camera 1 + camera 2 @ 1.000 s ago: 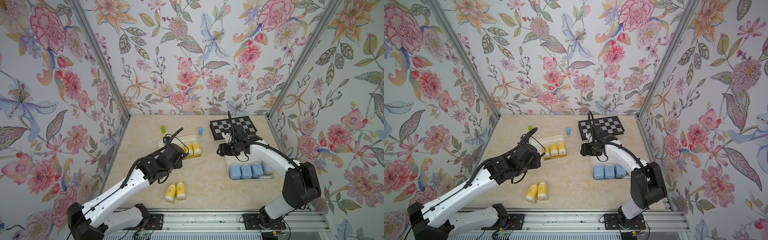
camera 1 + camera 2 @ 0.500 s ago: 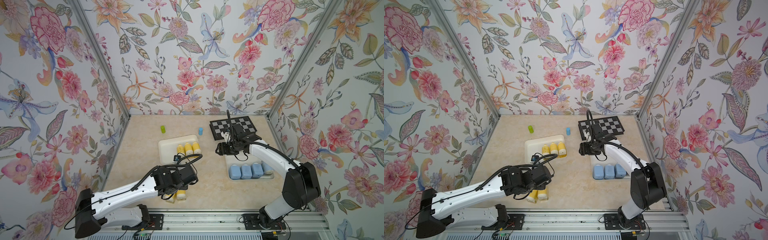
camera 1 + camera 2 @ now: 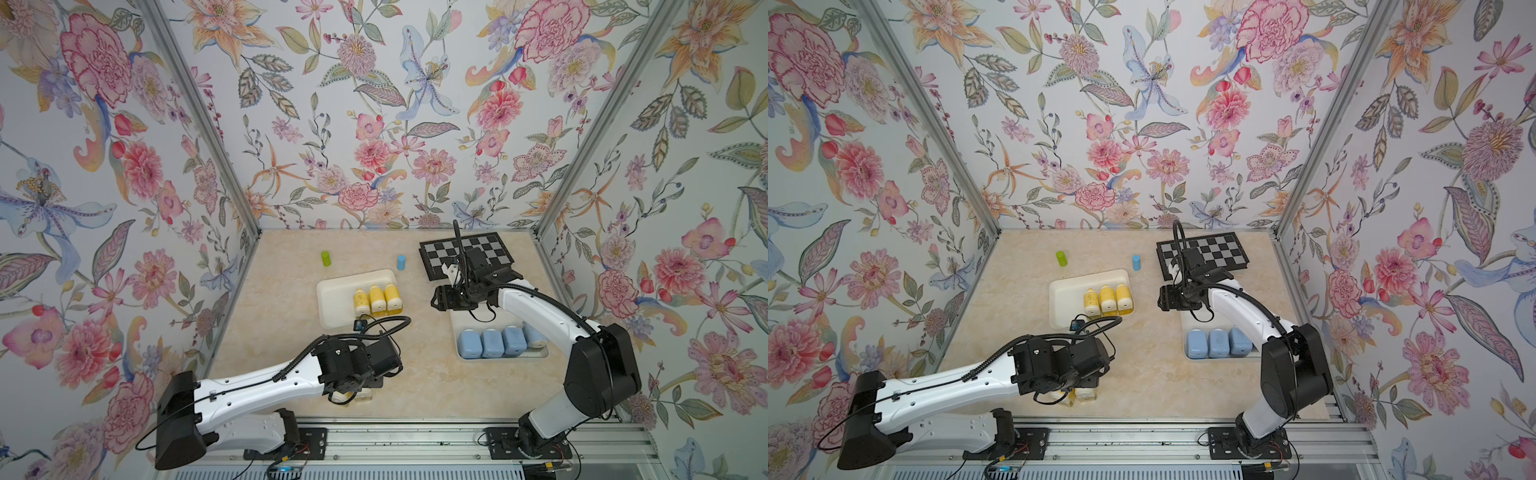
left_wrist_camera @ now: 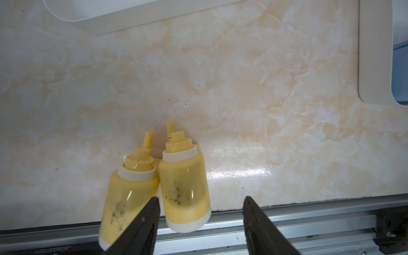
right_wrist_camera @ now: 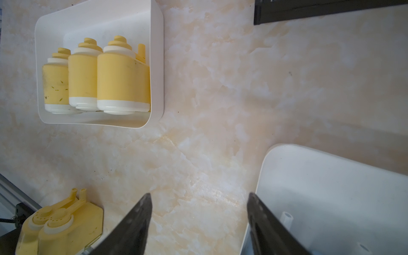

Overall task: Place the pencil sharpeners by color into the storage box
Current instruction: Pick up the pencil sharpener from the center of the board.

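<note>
The left gripper (image 4: 201, 198) hangs low over the two yellow sharpeners (image 4: 183, 181) left on the table (image 3: 291, 332). Its jaws are apart and clamp nothing; one sharpener lies in the gap, which looks to me like lining up a pick. They lie on their sides, touching, right by the front edge. They are bottle-shaped, with white bases, white collars and stepped yellow tips, and dark shavings show through their bodies. Three more (image 3: 377, 297) lie side by side in the left tray (image 3: 332, 299), so that is surely where yellow goes. The four blue ones (image 3: 490, 343) line the front of the other tray (image 3: 505, 358). The right gripper (image 5: 198, 193) waits beside that tray, jaws apart and empty, probably keeping clear.
</note>
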Motion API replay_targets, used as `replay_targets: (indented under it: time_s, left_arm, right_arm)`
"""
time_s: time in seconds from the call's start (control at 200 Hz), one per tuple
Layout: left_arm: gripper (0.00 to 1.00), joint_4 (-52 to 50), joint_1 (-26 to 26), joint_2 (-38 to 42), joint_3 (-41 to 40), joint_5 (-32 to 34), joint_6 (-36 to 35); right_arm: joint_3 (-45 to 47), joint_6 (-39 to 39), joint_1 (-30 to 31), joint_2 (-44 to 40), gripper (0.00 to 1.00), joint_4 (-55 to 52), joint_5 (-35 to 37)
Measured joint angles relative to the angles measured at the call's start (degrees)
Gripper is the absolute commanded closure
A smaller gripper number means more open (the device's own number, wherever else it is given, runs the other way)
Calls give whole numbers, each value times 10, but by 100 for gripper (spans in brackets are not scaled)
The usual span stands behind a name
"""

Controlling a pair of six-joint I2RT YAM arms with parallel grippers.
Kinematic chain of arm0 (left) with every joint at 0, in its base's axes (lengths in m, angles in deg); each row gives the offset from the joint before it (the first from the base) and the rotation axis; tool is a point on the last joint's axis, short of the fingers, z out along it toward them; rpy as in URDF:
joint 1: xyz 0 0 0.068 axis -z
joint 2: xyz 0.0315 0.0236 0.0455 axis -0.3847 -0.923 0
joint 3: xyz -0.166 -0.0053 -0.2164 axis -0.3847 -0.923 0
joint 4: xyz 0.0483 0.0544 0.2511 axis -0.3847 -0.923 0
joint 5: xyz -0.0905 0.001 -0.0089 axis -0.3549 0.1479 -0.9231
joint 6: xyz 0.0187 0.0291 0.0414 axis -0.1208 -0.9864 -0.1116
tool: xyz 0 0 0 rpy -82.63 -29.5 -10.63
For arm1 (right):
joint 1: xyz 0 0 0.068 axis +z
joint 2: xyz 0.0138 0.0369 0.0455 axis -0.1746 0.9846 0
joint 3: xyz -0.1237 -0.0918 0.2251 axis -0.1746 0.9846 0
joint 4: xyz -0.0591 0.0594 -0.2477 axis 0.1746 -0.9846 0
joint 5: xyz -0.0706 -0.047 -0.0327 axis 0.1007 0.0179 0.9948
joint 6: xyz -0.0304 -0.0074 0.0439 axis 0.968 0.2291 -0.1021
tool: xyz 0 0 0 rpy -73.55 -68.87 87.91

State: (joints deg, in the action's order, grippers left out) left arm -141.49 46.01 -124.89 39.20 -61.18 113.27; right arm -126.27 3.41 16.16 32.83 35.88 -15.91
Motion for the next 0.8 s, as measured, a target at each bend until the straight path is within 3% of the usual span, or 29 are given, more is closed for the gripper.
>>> replay_targets:
  time_s: [0.24, 0.801]
  left_arm:
    - [37, 13, 7, -40, -9, -15, 19]
    - [36, -3, 37, -41, -8, -12, 84]
  right_arm:
    - [1, 6, -3, 3, 30, 0, -2]
    - [8, 13, -9, 3, 30, -4, -7]
